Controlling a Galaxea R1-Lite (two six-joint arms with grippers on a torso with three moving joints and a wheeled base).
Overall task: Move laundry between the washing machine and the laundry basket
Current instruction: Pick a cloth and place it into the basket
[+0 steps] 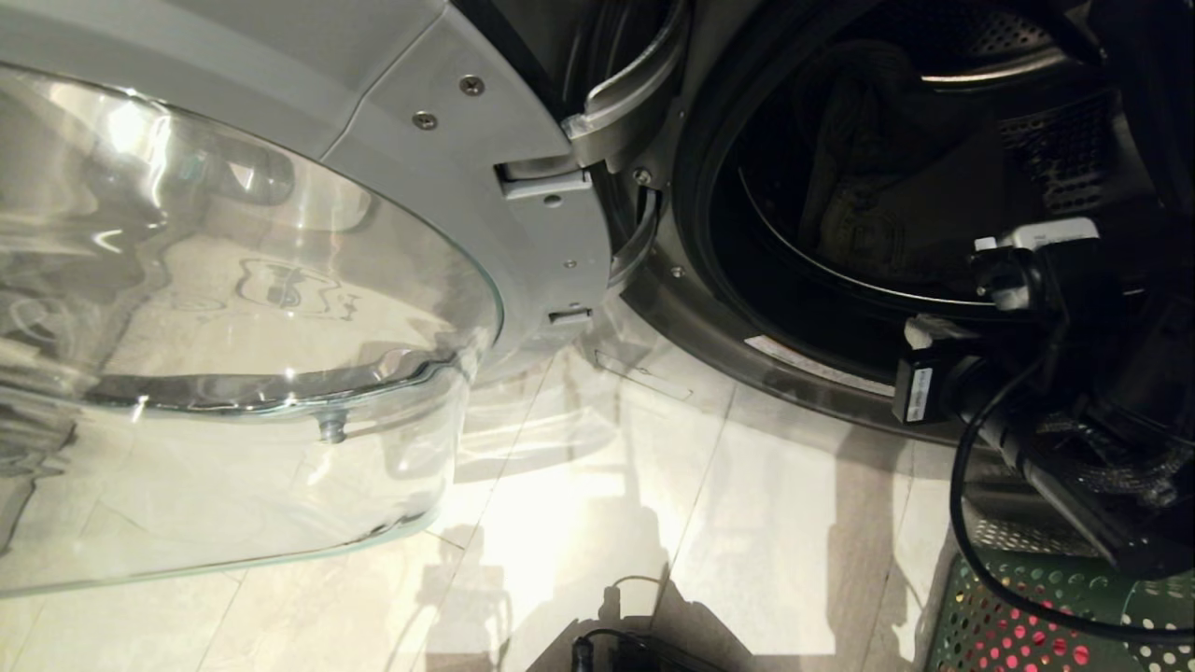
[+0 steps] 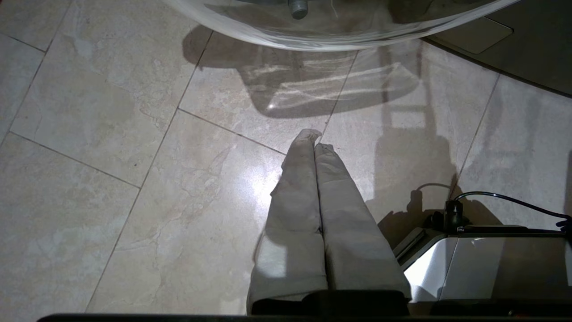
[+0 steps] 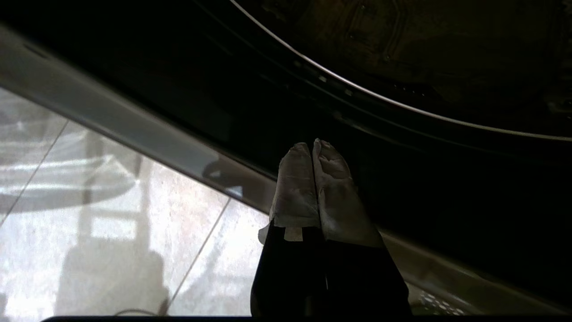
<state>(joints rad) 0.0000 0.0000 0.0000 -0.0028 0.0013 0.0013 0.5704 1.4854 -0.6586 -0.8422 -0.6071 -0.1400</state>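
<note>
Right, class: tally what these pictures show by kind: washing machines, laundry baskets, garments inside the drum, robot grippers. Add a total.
Dark grey front-loading washing machine, door open: 1
Green perforated plastic laundry basket: 1
Faded grey-green garment in the drum: 1
Robot grippers, left gripper and right gripper, both shut: 2
Total: 5

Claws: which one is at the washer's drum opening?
The right claw, shut, before the dark drum; the left claw, also shut, hangs over floor tiles.
</note>
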